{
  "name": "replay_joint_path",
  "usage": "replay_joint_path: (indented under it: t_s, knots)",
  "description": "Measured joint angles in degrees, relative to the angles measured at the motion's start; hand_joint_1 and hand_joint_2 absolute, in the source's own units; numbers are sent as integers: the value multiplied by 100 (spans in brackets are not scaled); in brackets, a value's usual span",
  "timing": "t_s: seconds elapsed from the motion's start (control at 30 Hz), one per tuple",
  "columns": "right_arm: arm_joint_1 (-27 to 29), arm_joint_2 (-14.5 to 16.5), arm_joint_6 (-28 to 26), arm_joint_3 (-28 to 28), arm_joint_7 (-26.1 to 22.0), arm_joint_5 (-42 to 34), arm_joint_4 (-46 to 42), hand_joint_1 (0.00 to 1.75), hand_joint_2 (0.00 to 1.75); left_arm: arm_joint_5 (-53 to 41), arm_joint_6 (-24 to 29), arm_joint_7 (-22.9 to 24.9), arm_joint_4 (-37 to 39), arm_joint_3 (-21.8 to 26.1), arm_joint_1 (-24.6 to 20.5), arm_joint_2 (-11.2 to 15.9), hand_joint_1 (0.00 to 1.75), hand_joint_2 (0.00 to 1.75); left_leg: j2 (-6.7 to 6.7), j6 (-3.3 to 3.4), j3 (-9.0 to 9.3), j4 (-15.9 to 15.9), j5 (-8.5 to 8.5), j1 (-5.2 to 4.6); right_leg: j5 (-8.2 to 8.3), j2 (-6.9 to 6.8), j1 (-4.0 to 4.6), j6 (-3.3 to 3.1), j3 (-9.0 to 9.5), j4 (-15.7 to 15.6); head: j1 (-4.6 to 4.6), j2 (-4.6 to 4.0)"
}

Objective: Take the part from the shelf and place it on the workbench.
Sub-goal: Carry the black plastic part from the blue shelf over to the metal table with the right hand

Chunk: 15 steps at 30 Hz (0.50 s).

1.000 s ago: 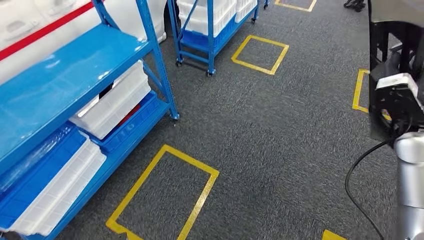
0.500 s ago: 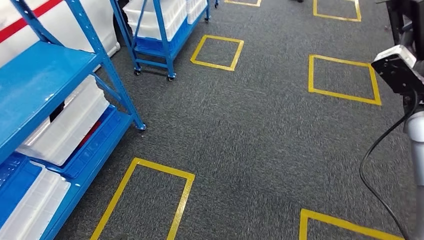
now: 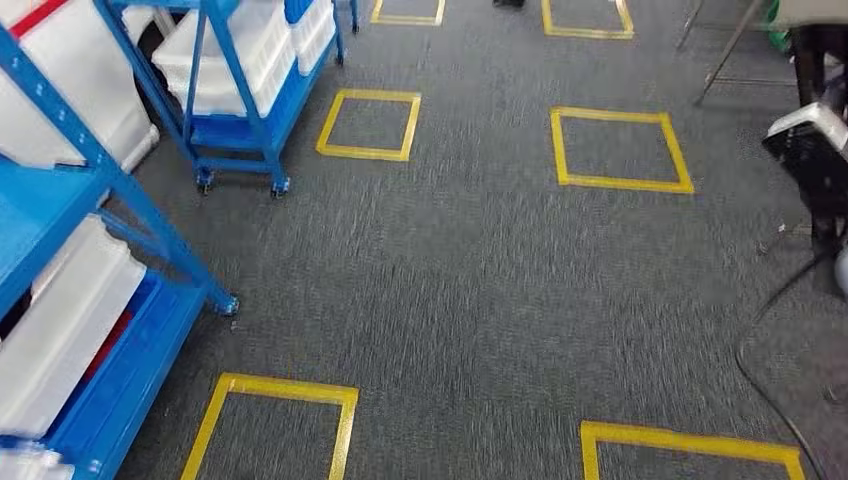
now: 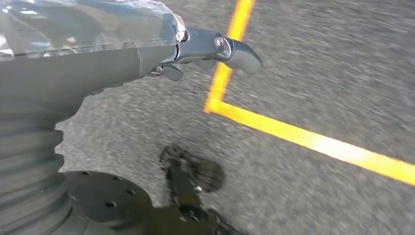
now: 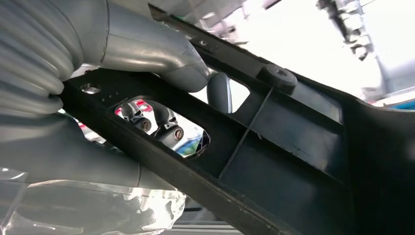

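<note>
From the head camera I see grey carpet (image 3: 480, 300) marked with yellow tape squares (image 3: 618, 148), and at the far right edge the black part (image 3: 815, 165) with a pale piece on its upper end, held up off the floor, well apart from the shelving. In the right wrist camera my right hand (image 5: 122, 54) is grasping that part (image 5: 293, 147): the thick grey thumb (image 5: 156, 54) lies across one face of the flat black plastic, and through an opening in the part I can make out dark fingers (image 5: 164, 125) on the other side, so it is pinched between them. The part has raised ribs and a round black knob near one edge. My left hand (image 4: 161, 54) hangs over the carpet near the corner of a yellow tape line (image 4: 293, 137); one grey finger (image 4: 235, 49) sticks out straight and another is tucked beneath it, with nothing in the hand, but I cannot tell how the remaining fingers lie. On the left of the head view stands the blue shelf (image 3: 95, 200), with white bins (image 3: 60, 320) on its lower level. Further back is a blue cart (image 3: 245, 110) on small wheels carrying more white bins. The head picture is somewhat blurred.
</note>
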Motion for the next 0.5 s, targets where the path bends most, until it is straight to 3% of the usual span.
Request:
replay_joint_path:
  t_s: [0.07, 0.13, 0.2, 0.27, 0.3, 0.33, 0.37, 0.4, 0.43, 0.5]
  knots:
    - [127, -129, 16, -70, 50, -27, -79, 175, 175, -42, -107, 34, 3, -4, -15, 9, 0, 175, 83, -72, 15, 29, -20, -18, -26, 63, 48, -100, -12, -10, 9, 2]
    - [305, -308, 25, -221, 108, -60, -224, 175, 175, -94, -282, 73, 2, -15, -15, 59, 0, 175, -37, -113, -127, 362, 103, 4, -107, 197, 13, -141, 66, -51, 0, 2]
    - [466, -431, 60, -377, 140, -80, -347, 175, 175, -111, -450, 97, 1, -27, 15, 143, 0, 175, -292, -162, -584, 1107, 76, 54, -172, 342, -22, -172, 170, -104, -5, 1]
    - [586, -462, 107, -449, 150, -58, -409, 175, 175, -113, -522, 111, 1, -32, 59, 215, 0, 175, -421, -209, -1130, 1757, -275, 101, -234, 527, -41, -176, 246, -122, -8, 1]
    - [633, -463, 124, -462, 166, -27, -426, 175, 175, -110, -535, 113, 1, -32, 75, 248, 0, 175, -434, -220, -1331, 1874, -431, 116, -262, 626, -50, -167, 279, -120, -7, 1]
    - [666, -463, 134, -474, 190, 14, -438, 175, 175, -107, -545, 110, 1, -32, 82, 277, 0, 175, -441, -220, -1464, 1823, -441, 123, -289, 724, -63, -153, 314, -114, -7, 1]
    - [684, -463, 140, -487, 220, 57, -444, 175, 175, -104, -556, 100, 1, -32, 83, 304, 0, 175, -461, -213, -1517, 1613, -270, 127, -312, 814, -77, -137, 349, -107, -7, 1]
    - [687, -463, 141, -497, 255, 105, -445, 175, 175, -102, -566, 87, 1, -32, 81, 332, 0, 175, -530, -200, -1498, 1270, 53, 127, -330, 897, -95, -121, 379, -102, -6, 1]
    - [682, -459, 141, -504, 288, 156, -442, 175, 175, -102, -576, 72, 1, -32, 78, 354, 0, 175, -676, -180, -1454, 900, 388, 127, -339, 975, -115, -100, 401, -96, -6, 1]
    - [667, -445, 140, -508, 357, 262, -431, 175, 175, -101, -593, 52, 1, -33, 64, 392, 0, 175, -933, -111, -1376, 424, 725, 102, -329, 1121, -165, -29, 406, -106, -6, 1]
